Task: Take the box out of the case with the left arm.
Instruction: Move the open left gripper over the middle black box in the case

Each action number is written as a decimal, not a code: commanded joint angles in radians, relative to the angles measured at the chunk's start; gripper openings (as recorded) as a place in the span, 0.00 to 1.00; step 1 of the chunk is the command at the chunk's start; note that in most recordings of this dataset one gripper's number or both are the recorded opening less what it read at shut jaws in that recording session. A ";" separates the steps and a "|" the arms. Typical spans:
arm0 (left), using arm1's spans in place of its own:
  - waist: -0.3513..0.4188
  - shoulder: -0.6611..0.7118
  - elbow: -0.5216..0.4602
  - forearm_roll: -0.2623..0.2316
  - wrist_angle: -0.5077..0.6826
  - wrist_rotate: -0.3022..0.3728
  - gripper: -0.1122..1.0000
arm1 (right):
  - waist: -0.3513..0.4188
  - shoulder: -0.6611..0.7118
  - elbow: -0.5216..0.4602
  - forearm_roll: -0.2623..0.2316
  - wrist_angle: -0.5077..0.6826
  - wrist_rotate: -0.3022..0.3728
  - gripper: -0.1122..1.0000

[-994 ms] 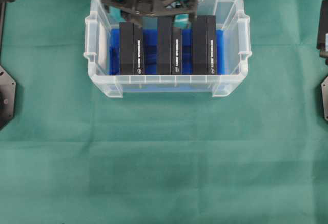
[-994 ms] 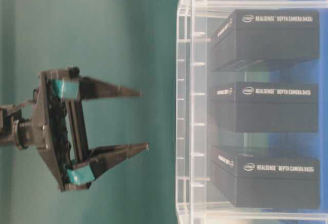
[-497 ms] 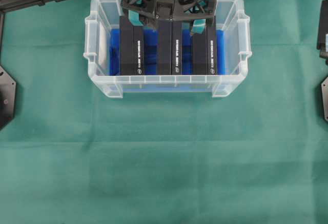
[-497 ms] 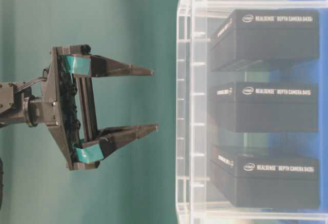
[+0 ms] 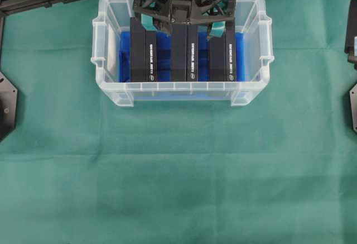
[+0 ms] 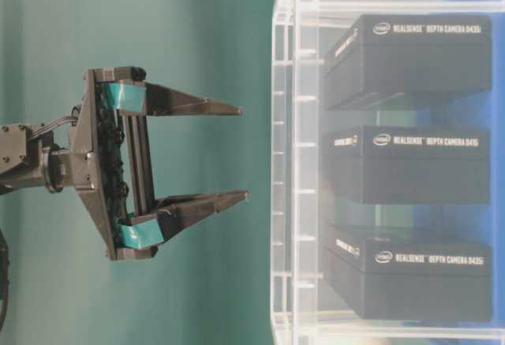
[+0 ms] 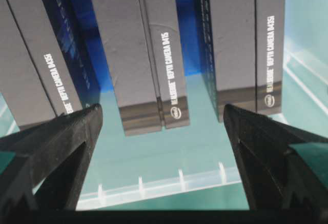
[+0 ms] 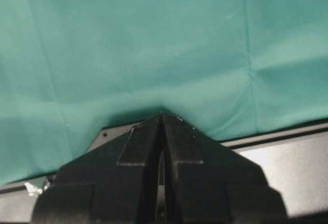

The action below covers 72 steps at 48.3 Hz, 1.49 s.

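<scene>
- Boxes: 3 black boxes stand on edge, side by side, on the blue lining inside the case, which sits on the green cloth. The middle box is the 1 my approach favours.
- My left gripper hangs over the far end of the case with its jaws wide apart and nothing between them. The wrist view shows 1 black finger on each side of the middle box's end, clear of it.
- Compared with 1 second ago, the gripper has come forward from the case's far rim to a spot above the boxes' ends, and in the table-level view it sits closer to the case wall. The last half second adds only a small creep.
- I judge this as alignment done and descent under way: the grasp is not yet made, and the box is not yet lifted.
- My right gripper is parked over the cloth, jaws pressed together, holding nothing.
</scene>
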 commanded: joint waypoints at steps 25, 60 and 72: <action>-0.006 -0.017 -0.021 -0.002 -0.003 -0.003 0.96 | -0.002 0.002 -0.014 -0.005 -0.003 0.000 0.12; -0.003 -0.029 0.118 0.008 -0.117 -0.006 0.96 | -0.002 0.002 -0.008 -0.005 -0.003 0.000 0.12; 0.000 -0.037 0.190 0.012 -0.184 -0.008 0.96 | -0.002 0.002 -0.002 -0.005 -0.008 0.000 0.12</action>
